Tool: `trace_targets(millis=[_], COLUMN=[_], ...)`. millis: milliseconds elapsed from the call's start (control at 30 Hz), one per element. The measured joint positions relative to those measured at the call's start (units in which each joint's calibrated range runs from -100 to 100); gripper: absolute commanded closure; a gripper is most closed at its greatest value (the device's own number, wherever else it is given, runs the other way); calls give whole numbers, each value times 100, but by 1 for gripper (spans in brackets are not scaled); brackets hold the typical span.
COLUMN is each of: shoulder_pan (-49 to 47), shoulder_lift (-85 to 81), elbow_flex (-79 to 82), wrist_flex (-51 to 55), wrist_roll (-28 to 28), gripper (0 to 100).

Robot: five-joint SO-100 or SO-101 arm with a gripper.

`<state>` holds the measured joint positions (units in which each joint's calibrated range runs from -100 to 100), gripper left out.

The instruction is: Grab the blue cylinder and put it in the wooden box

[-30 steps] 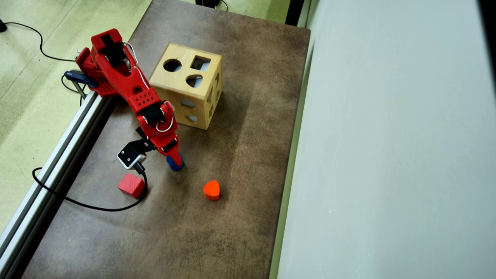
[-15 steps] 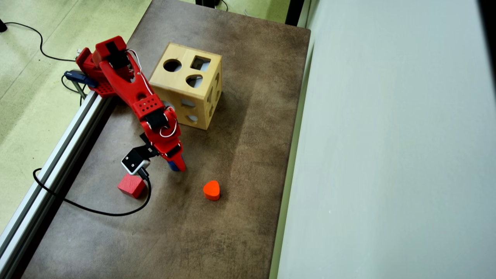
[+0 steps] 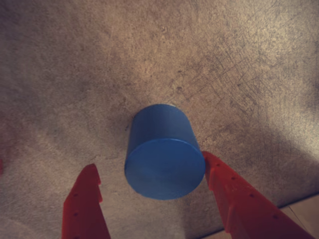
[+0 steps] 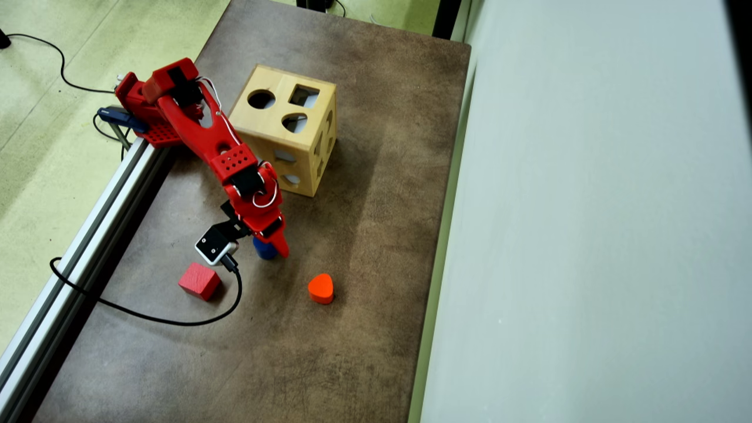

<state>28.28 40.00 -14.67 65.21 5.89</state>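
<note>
The blue cylinder (image 3: 164, 152) stands upright on the brown table, its flat round top facing the wrist camera. My gripper (image 3: 148, 162) is open and straddles it. The right finger (image 3: 229, 194) touches or nearly touches the cylinder's side, and the left finger (image 3: 87, 204) stands apart with a clear gap. In the overhead view the blue cylinder (image 4: 264, 250) peeks out under the red gripper (image 4: 271, 249), in front of the wooden box (image 4: 271, 126). That box is a light cube with round, square and heart-like holes on top.
A red cube (image 4: 200, 281) lies to the left of the gripper and an orange heart block (image 4: 321, 288) to its right, both nearer the front. A black cable (image 4: 147, 317) loops by the red cube. An aluminium rail (image 4: 88, 235) borders the table's left side, and a pale wall (image 4: 587, 235) its right.
The arm has shifted only slightly right. The visible finger now sits on the cylinder's right side, so the cylinder is between the fingers. It has not moved.
</note>
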Motion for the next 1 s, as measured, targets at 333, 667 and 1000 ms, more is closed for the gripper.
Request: trace_targets(millis=[333,667,1000], shoulder_pan=[0,7,14], shoulder_lift=[246,246,246], elbow_flex=[-9,-9,-9], wrist_flex=[0,0,0], wrist_roll=[0,0,-20], gripper=[69,70,76])
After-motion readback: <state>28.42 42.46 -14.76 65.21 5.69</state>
